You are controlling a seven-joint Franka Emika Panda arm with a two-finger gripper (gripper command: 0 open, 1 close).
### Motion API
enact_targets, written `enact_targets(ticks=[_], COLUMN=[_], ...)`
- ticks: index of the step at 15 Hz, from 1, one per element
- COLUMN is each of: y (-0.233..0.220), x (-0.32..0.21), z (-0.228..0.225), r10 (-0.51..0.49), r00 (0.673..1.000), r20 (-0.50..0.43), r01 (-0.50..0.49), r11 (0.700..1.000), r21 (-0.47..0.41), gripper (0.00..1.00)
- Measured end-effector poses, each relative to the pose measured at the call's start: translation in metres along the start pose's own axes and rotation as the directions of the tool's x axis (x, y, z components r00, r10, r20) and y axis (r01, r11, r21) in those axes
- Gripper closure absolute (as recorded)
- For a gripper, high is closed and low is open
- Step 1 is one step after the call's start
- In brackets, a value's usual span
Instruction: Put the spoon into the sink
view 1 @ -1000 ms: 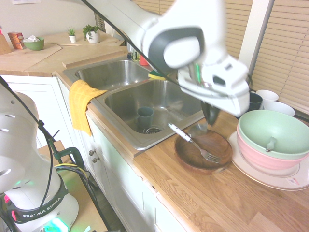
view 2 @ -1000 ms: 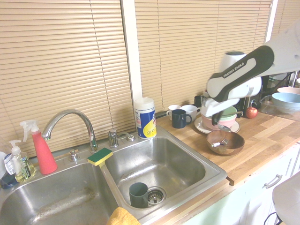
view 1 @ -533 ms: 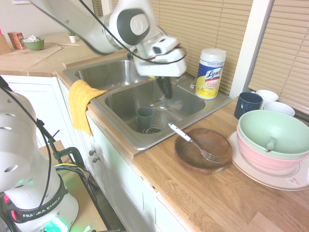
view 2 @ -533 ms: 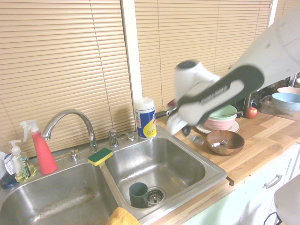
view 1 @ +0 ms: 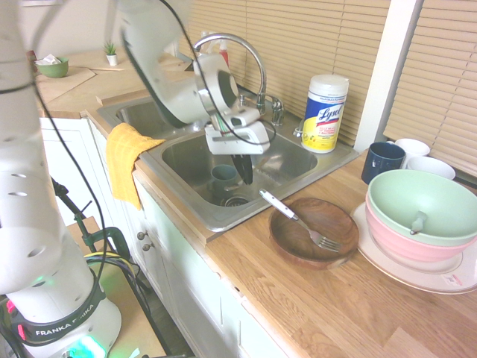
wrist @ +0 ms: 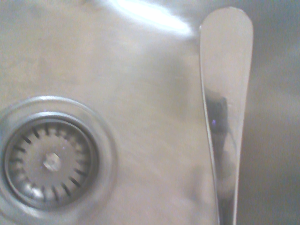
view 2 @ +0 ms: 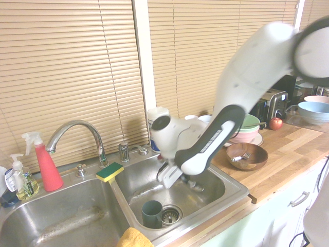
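Stainless-steel sink [view 1: 195,200], right basin: I saw the end effector [view 1: 244,170] lowered inside it, beside a dark cup [view 1: 223,177]. It was grasping the spoon. In the wrist view, the spoon [wrist: 226,98] handle showed over the basin floor, near the drain [wrist: 49,161].

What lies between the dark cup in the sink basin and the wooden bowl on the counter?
In the first exterior view, the pincer hangs between the dark cup and the wooden bowl, over the sink; the white-handled fork juts out from the bowl.
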State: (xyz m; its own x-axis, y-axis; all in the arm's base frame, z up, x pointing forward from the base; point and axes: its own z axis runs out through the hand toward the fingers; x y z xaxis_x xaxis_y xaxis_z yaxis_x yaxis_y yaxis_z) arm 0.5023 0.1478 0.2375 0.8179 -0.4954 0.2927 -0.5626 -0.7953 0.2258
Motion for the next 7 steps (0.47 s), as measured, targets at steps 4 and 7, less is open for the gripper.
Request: enact_targets(ticks=[4,7], y=[-0.038,-0.037], x=[0.006,0.002], z=[0.049,0.090], r10=[-0.017,-0.001], r00=[0.996,0.991], r20=[0.083,0.135], r01=[0.016,0.004], r11=[1.000,1.000], r21=[0.008,-0.016], gripper=[1.00,1.00])
